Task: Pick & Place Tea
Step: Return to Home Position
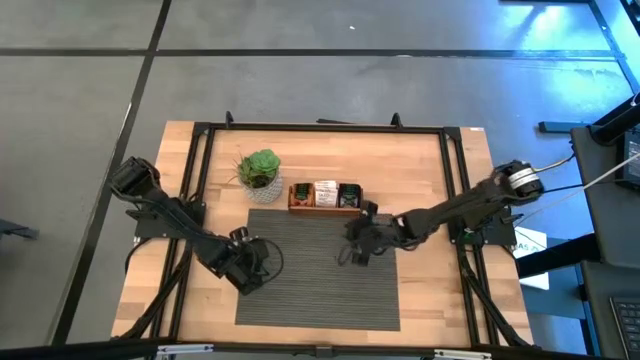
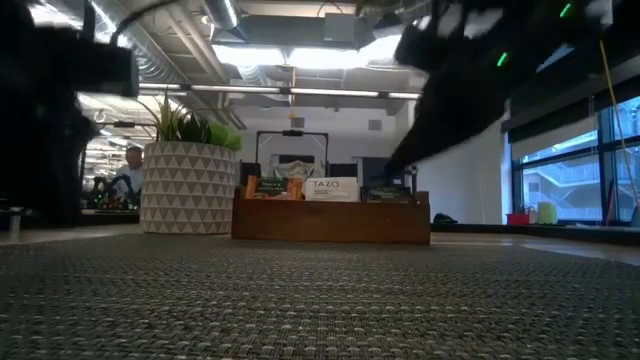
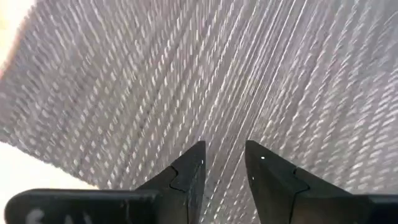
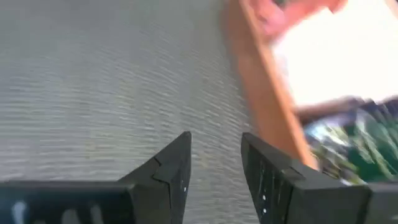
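- Wooden tray (image 1: 325, 208), high view: it sat at the grey mat's (image 1: 318, 285) far edge, tea (image 1: 326, 192) inside, plant (image 1: 260, 170) just beside.
- Low view: the right arm (image 2: 460, 90) hung above the tray.
- Left wrist view: the left claw (image 3: 224, 146) was open and empty over the mat.
- Right wrist view: the right claw (image 4: 216, 137) was open, empty, near the tray; it could bump it.

High view: overhead, straight down, far; whole table (image 1: 420, 160). Low view: at mat (image 2: 320, 300) level, flat across mat to wooden tray (image 2: 330, 222), room behind. Left wrist view: close, down on mat just past left gripper (image 3: 224, 152). Right wrist view: close; mat, wooden tray edge beside right gripper (image 4: 214, 140). All 4 share mat.
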Controlling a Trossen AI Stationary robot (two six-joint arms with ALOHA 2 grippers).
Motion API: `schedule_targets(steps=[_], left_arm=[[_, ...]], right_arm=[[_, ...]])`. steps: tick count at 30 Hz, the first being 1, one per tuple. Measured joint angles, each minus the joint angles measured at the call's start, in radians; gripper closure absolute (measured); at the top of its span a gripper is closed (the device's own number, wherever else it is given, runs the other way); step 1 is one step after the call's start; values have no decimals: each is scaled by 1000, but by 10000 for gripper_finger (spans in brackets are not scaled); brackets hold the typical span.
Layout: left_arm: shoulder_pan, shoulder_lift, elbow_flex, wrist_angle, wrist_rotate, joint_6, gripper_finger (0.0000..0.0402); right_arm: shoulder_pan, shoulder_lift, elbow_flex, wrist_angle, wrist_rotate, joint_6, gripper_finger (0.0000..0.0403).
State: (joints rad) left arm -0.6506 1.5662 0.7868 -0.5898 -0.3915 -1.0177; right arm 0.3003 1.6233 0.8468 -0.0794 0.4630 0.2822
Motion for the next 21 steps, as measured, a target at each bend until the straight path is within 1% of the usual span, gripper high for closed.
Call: schedule_targets(steps=[2,4,5,7,9,11,13,15,18,21], left_arm=[[-19,-48,0,0,-48,-5,292],[-50,-105,0,9,-133,3,292],[-74,-139,0,9,-189,13,292],[-130,-218,-20,42,-338,32,292],[-185,-304,-66,66,-477,44,292],[-226,-390,-116,94,-545,48,292],[-253,-470,-178,166,-604,71,292],[-261,-543,-245,273,-608,137,292],[-233,-631,-339,463,-547,274,292],[-189,-700,-419,655,-423,438,292]], right_arm=[[36,-52,-1,-23,-32,-5,260],[70,-121,-23,-53,-60,3,260],[82,-158,-45,-58,-72,16,260],[114,-236,-112,-28,-73,41,260],[138,-313,-193,52,-88,55,260],[155,-390,-284,162,-133,62,260],[158,-457,-380,273,-178,81,260],[156,-518,-479,379,-209,96,260],[156,-600,-600,530,-222,100,260],[143,-670,-694,625,-197,70,260]])
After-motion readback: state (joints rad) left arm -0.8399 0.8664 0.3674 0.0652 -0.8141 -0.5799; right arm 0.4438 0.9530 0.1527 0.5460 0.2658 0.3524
